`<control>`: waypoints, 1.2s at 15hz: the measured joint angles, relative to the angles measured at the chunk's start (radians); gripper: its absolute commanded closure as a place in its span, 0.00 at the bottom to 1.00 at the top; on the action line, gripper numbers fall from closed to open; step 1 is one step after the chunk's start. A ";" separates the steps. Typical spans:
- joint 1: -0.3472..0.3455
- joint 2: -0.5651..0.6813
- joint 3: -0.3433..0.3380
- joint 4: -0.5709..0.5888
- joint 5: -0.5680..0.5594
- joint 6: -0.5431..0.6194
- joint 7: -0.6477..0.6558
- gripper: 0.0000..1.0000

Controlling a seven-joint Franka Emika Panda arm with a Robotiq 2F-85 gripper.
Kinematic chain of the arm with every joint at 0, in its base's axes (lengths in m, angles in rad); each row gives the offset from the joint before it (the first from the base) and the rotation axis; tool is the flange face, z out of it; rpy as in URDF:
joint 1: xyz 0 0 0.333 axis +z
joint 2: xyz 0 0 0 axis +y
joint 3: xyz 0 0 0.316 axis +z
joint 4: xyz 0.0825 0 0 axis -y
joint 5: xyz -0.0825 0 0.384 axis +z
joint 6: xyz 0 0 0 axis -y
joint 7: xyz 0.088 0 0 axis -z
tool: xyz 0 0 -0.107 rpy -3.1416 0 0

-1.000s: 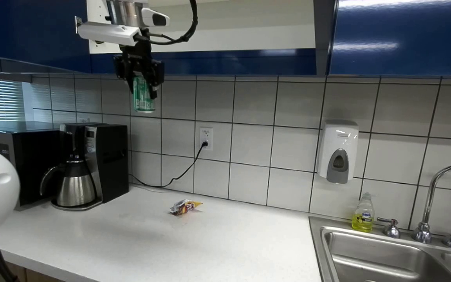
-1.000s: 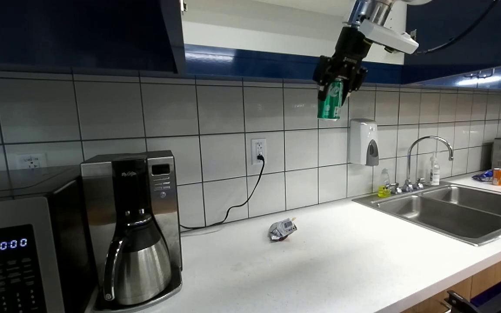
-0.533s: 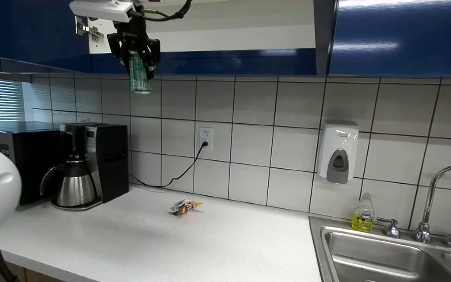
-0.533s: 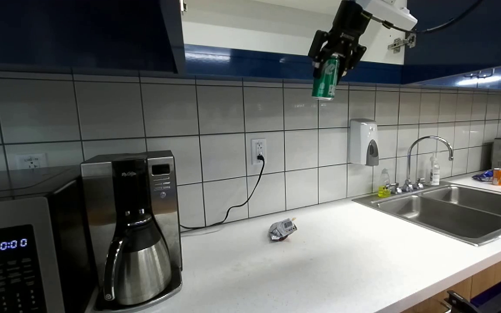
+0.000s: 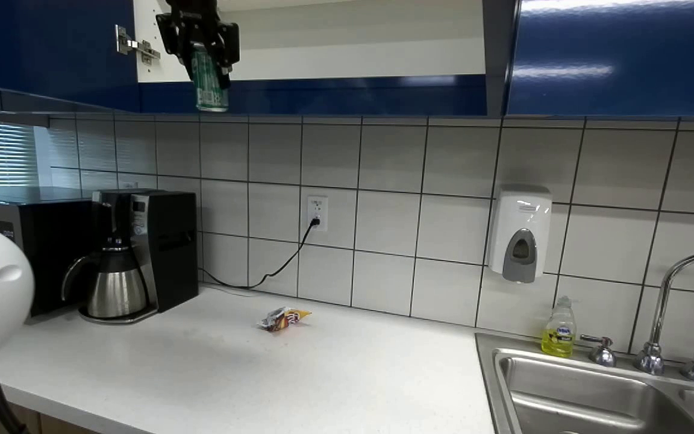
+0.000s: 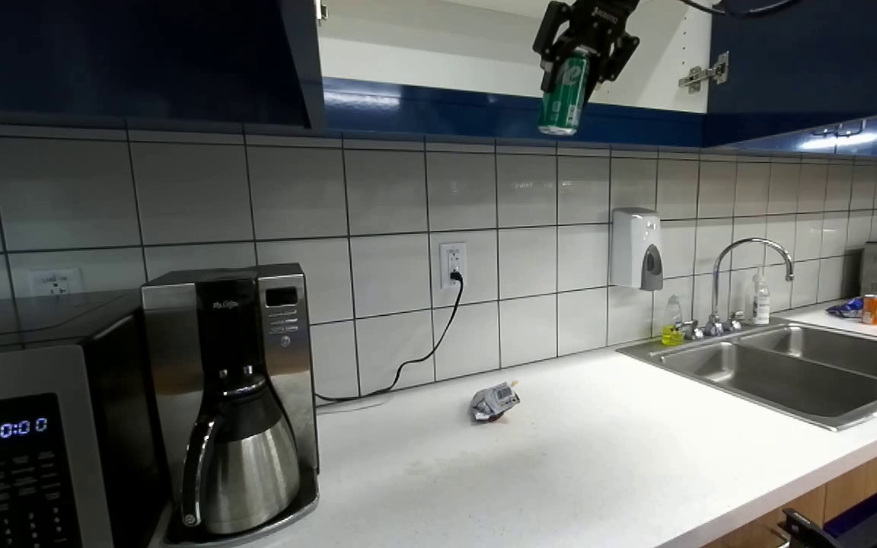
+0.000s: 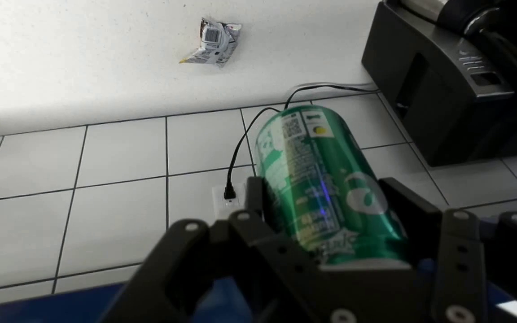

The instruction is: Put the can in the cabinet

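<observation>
Green can (image 5: 210, 85), upper left, clasped by our fingers (image 7: 254, 194): likely the lift; next, higher, then into the cabinet (image 5: 353, 95).

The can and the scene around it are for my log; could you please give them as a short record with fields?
Held item: green can, tilted, off the counter
Grasp: end effector closed around the can
Destination: overhead cabinet, open; can not yet inside
Can base: in front of the cabinet's blue lower edge in both exterior views
On counter: crumpled wrapper, coffee maker, microwave
At sink: yellow soap bottle
On wall: white soap dispenser, outlet with black plug
</observation>
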State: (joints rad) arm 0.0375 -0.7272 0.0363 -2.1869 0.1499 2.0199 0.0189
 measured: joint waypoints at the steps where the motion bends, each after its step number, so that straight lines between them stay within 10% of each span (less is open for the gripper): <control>1: 0.000 0.007 0.004 0.019 0.000 -0.002 0.009 0.59; 18: 0.000 0.241 0.038 0.366 -0.006 -0.092 0.138 0.59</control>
State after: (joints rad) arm 0.0375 -0.4860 0.0744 -1.8208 0.1435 1.9277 0.1573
